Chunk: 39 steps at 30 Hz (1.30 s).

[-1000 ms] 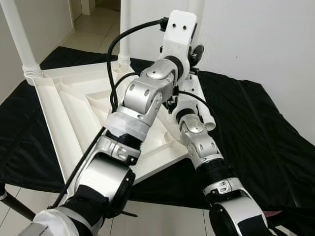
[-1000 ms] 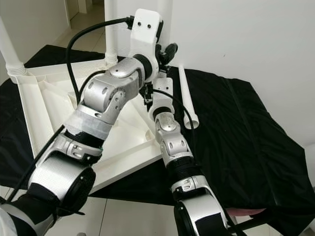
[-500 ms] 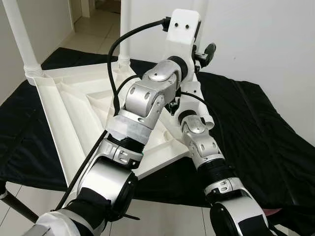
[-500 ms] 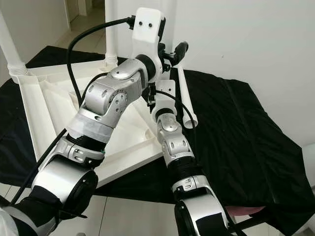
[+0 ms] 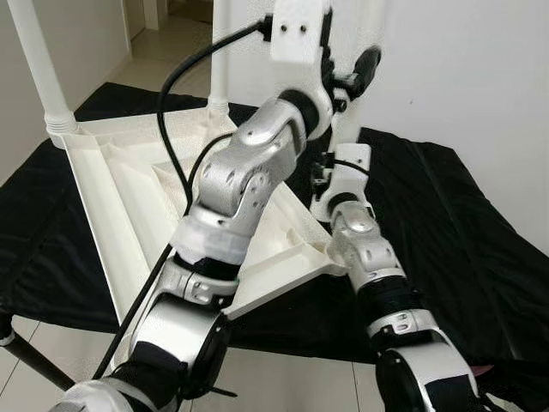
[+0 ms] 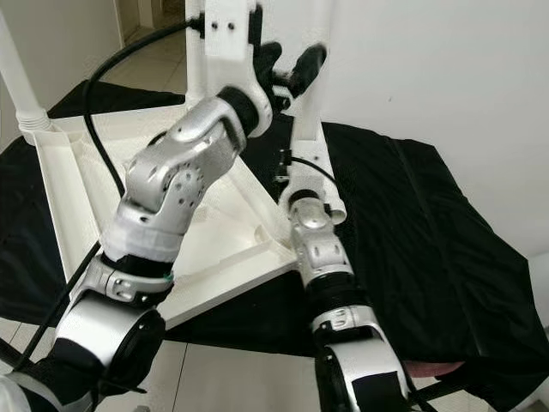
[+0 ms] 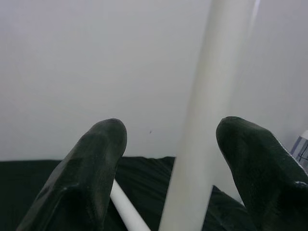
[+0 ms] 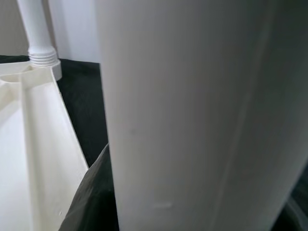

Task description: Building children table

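Observation:
The white table top [image 5: 111, 197] lies upside down on a black cloth [image 5: 446, 223]. Legs stand screwed in at its far-left corner [image 5: 39, 69] and its back corner [image 5: 220, 51]. A third leg [image 5: 347, 120] stands upright at the right corner. My left gripper [image 7: 171, 139] is raised high and open, with one black finger [image 7: 91, 173] on each side of this leg and a gap to each. Lower on the same leg, my right gripper [image 5: 333, 163] is shut on it, the leg [image 8: 192, 115] pressed close to the wrist camera. A loose leg [image 6: 334, 210] lies on the cloth.
A white wall [image 5: 463, 77] rises close behind the cloth on the right. Tiled floor [image 5: 283, 378] shows at the cloth's near edge and through a doorway [image 5: 163, 21] at the back left. My left arm's black cable [image 5: 184, 94] arcs over the table top.
My left arm has lifted, carrying its open gripper higher up the upright leg. The right arm has shifted slightly right and stays low on the leg.

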Available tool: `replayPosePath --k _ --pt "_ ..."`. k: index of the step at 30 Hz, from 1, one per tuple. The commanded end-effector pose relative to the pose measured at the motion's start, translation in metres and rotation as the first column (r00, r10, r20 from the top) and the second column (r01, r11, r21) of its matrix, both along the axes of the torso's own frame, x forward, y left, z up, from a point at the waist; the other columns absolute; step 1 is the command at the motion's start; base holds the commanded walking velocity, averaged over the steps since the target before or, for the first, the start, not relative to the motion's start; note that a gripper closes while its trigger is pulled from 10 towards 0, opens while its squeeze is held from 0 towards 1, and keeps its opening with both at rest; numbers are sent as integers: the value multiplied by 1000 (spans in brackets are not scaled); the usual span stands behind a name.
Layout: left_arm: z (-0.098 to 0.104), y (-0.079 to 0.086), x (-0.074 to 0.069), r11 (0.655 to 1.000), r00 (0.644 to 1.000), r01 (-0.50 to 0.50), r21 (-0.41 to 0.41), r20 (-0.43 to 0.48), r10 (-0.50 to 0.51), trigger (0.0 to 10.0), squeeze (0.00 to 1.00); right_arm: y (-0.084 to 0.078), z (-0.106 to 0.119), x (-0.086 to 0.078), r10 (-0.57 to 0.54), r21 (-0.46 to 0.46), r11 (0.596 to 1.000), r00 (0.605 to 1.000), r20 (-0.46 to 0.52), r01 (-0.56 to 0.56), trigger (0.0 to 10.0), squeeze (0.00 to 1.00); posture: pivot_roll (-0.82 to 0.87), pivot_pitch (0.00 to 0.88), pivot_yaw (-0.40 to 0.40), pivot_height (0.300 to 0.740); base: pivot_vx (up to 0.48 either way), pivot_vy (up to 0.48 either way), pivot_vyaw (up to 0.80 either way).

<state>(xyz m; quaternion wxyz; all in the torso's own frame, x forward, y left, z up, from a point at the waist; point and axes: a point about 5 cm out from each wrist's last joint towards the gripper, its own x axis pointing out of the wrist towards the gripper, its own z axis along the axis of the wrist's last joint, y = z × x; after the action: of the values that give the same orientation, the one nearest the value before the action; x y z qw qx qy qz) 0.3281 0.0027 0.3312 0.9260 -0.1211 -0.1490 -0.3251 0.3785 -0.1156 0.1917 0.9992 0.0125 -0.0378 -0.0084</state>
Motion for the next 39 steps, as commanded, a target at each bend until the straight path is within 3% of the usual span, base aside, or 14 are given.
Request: replayPosePath --k 1,6,9,21,25,39 --pt "-2 -16 -15 973 972 218 74 69 -223 10000 0 -12 -4 -1 -29 4 1000 1000 2 29 10000 0 20 0 -138 740 0 0 0" --pt "-25 -13 -18 976 980 195 93 31 -198 10000 0 -21 -6 -7 -27 -18 999 999 35 27 10000 0 10 0 -126 740 0 0 0" --pt "-47 -7 -19 977 989 150 149 -7 -150 10000 0 -18 -11 -16 51 3 999 996 68 -51 10000 0 10 0 -125 740 0 0 0" --pt "-72 7 -19 975 995 97 201 -40 -91 10000 0 -17 -11 -29 104 38 993 985 138 -110 10000 0 11 0 -124 740 0 0 0" --pt "-97 19 -24 952 997 74 297 -41 -64 10000 0 -23 -17 -33 111 22 993 985 133 -115 10000 0 15 0 -122 740 0 0 0" --pt "-119 29 -36 920 993 116 374 -66 -98 10000 0 -33 -28 -45 127 4 992 983 130 -129 10000 0 24 0 -124 740 0 0 0"
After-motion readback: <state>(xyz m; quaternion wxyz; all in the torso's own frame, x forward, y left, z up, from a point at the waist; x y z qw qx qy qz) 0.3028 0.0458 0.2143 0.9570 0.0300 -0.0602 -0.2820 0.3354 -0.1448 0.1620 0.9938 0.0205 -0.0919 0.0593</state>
